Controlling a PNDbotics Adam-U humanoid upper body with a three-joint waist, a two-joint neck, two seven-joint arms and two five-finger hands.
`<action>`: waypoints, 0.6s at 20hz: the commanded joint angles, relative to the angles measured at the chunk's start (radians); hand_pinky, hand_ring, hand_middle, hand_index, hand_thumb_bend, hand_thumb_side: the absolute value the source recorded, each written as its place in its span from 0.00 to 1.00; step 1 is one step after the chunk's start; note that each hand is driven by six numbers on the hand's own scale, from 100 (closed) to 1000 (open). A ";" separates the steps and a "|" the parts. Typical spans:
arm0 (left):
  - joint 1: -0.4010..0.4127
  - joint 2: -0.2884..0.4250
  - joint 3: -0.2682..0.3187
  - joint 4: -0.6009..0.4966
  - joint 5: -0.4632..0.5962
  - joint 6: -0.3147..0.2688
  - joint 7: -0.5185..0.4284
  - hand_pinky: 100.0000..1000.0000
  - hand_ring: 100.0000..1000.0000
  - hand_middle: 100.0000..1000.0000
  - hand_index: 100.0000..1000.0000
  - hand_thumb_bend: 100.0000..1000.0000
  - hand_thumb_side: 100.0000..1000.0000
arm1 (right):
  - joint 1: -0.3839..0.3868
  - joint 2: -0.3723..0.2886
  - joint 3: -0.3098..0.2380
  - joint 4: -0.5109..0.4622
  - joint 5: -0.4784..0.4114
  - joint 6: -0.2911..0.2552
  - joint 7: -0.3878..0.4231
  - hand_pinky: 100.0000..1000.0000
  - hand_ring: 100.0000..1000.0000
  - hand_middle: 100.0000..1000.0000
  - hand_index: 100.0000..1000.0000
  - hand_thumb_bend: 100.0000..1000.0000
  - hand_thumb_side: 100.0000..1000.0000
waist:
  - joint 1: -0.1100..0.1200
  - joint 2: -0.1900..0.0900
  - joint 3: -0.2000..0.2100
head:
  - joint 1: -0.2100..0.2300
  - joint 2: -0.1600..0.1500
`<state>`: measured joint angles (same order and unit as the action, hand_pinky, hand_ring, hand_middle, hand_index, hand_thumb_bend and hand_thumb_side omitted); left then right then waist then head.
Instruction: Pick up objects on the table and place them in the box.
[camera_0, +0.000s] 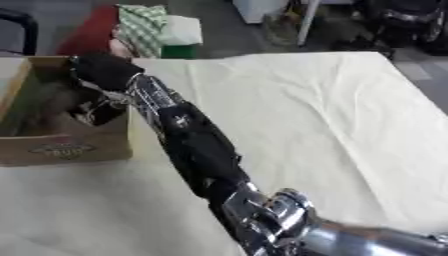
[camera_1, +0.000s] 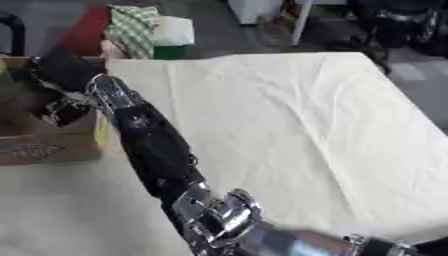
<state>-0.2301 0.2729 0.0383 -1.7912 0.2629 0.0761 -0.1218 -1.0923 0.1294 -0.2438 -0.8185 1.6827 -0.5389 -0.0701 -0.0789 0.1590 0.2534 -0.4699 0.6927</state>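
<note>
Right hand (camera_0: 98, 102) is down inside the cardboard box (camera_0: 66, 149), which sits at the far left of the bench (camera_0: 332, 125), and my arm (camera_0: 197, 145) stretches diagonally from the lower right corner up to it. From both head views I see the black wrist at the box's right rim and dark fingers hanging below it, but I cannot tell whether they are released, clenched, or wrapped round anything, because they blur into the shadowed interior. No separate object can be made out in the hand, and none shows on the cream cloth that covers the bench. My left hand appears in neither view. I judge this to be the placing step, with the hand already past the rim. To do it well, I would let the fingers go only once the hand is low and clear of the right wall, so that whatever I carry drops inside and not onto the edge. Then I would lift straight up before swinging back, since my forearm lies across the box's right side and a sideways pull could drag the light box along the cloth. Beyond the bench, a green checked cloth (camera_0: 144, 25) lies over some clutter, which plays no part.
</note>
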 joint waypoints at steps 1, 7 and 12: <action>-0.015 0.010 -0.002 -0.010 0.007 -0.001 -0.003 0.61 0.62 0.53 0.51 0.00 0.84 | -0.026 -0.002 -0.004 -0.006 0.018 0.016 -0.038 0.73 0.60 0.41 0.72 0.00 0.17 | 0.009 -0.018 0.001 | -0.004 -0.011; -0.016 0.010 -0.002 -0.010 0.007 -0.001 -0.003 0.61 0.62 0.53 0.51 0.00 0.84 | -0.021 0.004 0.009 0.009 0.036 0.003 -0.061 0.74 0.61 0.42 0.73 0.00 0.18 | 0.009 -0.019 0.000 | -0.004 -0.011; -0.017 0.010 -0.001 -0.010 0.008 -0.001 -0.001 0.61 0.62 0.53 0.51 0.00 0.84 | -0.012 0.008 0.015 0.018 0.053 -0.012 -0.049 0.74 0.62 0.45 0.73 0.00 0.22 | 0.009 -0.019 -0.001 | -0.004 -0.011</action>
<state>-0.2316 0.2729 0.0350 -1.7891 0.2638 0.0761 -0.1219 -1.0860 0.1379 -0.2333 -0.7897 1.7268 -0.5461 -0.1195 -0.0789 0.1581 0.2532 -0.4699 0.6925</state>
